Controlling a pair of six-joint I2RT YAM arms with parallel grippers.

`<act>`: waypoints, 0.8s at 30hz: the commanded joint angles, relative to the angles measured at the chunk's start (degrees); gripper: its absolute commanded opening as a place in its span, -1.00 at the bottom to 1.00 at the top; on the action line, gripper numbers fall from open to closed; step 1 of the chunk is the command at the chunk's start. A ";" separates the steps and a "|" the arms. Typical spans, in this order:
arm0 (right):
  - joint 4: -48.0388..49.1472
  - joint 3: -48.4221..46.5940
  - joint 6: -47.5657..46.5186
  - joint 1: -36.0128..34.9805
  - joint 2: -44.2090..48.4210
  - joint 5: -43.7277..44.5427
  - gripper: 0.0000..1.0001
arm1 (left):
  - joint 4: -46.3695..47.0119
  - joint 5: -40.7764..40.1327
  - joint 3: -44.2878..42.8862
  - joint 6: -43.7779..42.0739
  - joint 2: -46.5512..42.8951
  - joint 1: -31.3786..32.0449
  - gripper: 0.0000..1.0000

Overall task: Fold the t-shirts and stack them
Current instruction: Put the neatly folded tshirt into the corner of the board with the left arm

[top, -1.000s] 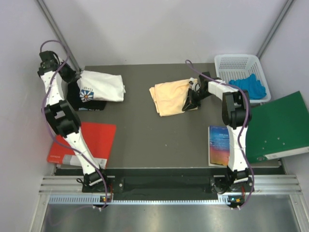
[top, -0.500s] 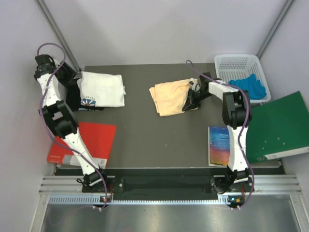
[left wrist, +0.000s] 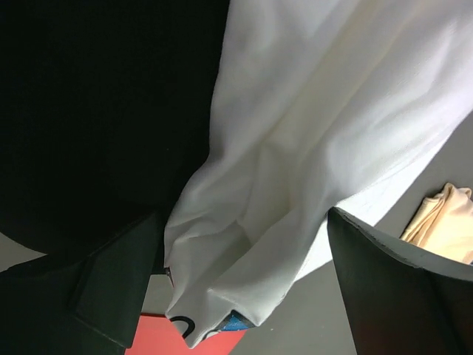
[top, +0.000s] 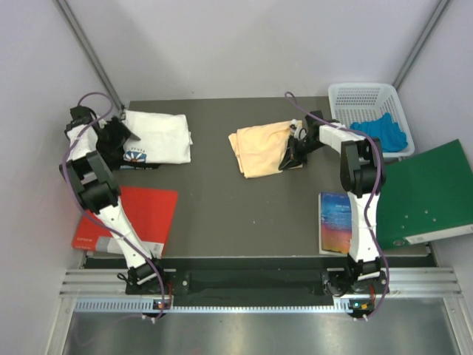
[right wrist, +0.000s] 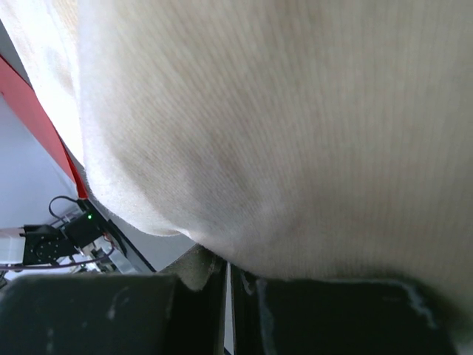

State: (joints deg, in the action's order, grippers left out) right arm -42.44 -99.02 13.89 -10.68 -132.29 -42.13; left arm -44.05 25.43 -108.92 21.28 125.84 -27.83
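Observation:
The white t-shirt (top: 157, 136) lies folded at the table's back left, its dark-blue print (top: 134, 154) at the near edge. My left gripper (top: 118, 134) stands open at the shirt's left edge. In the left wrist view the white t-shirt (left wrist: 318, 133) lies between the two spread fingers (left wrist: 118, 288), touching neither, with my left gripper (left wrist: 251, 296) around its corner. The peach t-shirt (top: 257, 149) lies folded mid-table. My right gripper (top: 291, 156) is shut on its right edge. The peach cloth (right wrist: 281, 126) fills the right wrist view above the closed fingertips (right wrist: 199, 270).
A white basket (top: 362, 100) holding blue cloth (top: 382, 132) stands at the back right. A green folder (top: 425, 194) and a colourful book (top: 336, 222) lie on the right. A red folder (top: 133, 216) lies front left. A black object (top: 116, 155) sits under the white shirt.
My left gripper has opened and let go of the white t-shirt, which now lies flat. The left wrist has swung lower and nearer. The right arm has not moved.

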 commanded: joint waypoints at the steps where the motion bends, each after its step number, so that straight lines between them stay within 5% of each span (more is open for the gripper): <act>1: 1.48 1.11 -0.44 -0.31 0.28 2.58 -1.00 | 2.92 -0.29 0.82 -1.24 -1.22 -0.12 0.98; 4: 1.39 0.59 -0.53 -0.40 0.10 2.58 -1.00 | 3.54 1.28 -0.41 -0.63 1.24 0.06 0.68; 5: 1.13 0.50 -0.53 -0.40 0.10 2.58 -1.00 | 3.88 2.16 -0.85 -0.28 1.34 0.06 0.11; 8: 1.04 0.50 -0.27 -0.40 0.28 2.58 -1.00 | 5.64 2.08 -2.34 1.48 0.81 0.06 -1.00; 24: 1.48 1.11 0.00 -0.48 -0.07 2.40 -1.00 | 8.46 -2.49 -17.72 4.48 -1.04 -0.20 -1.00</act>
State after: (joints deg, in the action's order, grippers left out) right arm -42.41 -99.00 14.59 -10.68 -132.29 -42.11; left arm -41.34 25.47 -123.13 24.18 127.28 -27.33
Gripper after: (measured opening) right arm 0.004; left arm 0.044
